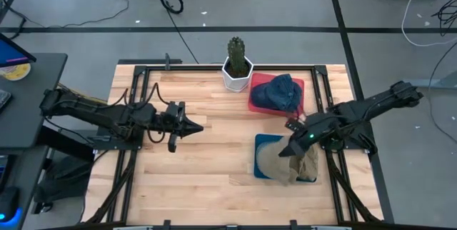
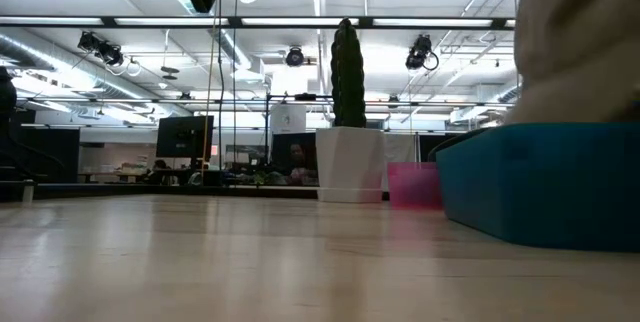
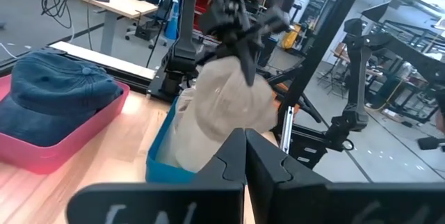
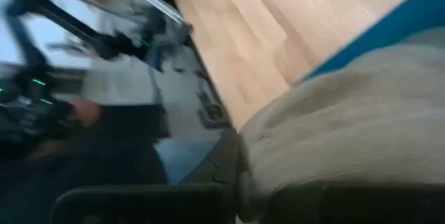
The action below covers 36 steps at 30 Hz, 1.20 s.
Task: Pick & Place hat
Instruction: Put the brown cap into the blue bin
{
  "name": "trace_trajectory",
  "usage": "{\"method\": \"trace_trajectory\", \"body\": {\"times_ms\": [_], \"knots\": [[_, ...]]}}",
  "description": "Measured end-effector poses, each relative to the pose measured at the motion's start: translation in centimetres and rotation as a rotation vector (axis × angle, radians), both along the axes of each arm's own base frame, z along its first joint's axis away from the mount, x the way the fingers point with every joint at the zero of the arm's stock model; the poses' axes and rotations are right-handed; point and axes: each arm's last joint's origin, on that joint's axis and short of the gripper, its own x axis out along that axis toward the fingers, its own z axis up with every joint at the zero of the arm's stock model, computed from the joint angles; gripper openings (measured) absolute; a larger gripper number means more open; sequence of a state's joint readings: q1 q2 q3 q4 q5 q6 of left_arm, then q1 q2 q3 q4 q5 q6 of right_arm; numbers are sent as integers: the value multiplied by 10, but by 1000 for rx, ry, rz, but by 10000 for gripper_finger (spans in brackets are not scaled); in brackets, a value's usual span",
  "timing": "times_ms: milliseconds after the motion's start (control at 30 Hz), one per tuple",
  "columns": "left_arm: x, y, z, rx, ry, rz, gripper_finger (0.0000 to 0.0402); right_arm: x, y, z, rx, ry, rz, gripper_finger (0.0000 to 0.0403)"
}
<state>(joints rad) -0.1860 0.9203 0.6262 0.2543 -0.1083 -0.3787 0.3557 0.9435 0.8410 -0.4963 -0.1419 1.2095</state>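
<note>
- Item, tan hat (image 1: 291, 164): it is held pinched at its crown by the right pincer (image 1: 294, 144), with its lower part draped into the blue tray (image 1: 260, 144) at about 4 o'clock on the table (image 1: 207, 158).
- Right pincer: the fingers are pressed together on the tan fabric; in the left wrist view the hat (image 3: 226, 113) is seen hanging from that pincer above the tray's wall (image 3: 163, 161).
- Left pincer (image 1: 194, 127): it is pressed together with nothing in it, parked above the table at about 9 o'clock, well apart from both trays.
- Other stock: a dark blue hat (image 1: 280, 91) is lodged in the pink tray (image 1: 255, 101) at about 1 o'clock; a potted cactus (image 1: 237, 62) is placed at 12 o'clock, just beside the pink tray.
- Step in hand, judged: the tan hat is being set into, or lifted from, the blue tray; which of the two cannot be told.
- Handling note: the fabric is limp, so a firm pinch is best kept until the brim lies wholly inside the tray walls.
- Handling note: a straight vertical path is advised, so that the tray is not dragged by the cloth.
- Handling note: clearance from the pink tray at 12 o'clock of the pincer is to be watched.
</note>
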Motion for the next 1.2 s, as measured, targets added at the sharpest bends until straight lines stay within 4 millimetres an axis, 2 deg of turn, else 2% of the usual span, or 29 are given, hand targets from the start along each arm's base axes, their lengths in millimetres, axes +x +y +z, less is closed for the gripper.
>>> {"method": "trace_trajectory", "body": {"times_ms": [200, 433, 800, 1200], "knots": [[0, 0, 0, -2, 4, -3, 3, 8, 3, -22, -106, 144, 52, 17], [0, 0, -2, 1, 24, -3, 4, 10, 4, -28, -159, 162, 88, 17], [0, 0, -5, 7, 50, -2, 4, -5, -2, -48, -275, 434, 108, 18], [0, 0, -6, 21, 61, 12, 4, -6, 12, -55, -221, 532, 42, 20]]}}
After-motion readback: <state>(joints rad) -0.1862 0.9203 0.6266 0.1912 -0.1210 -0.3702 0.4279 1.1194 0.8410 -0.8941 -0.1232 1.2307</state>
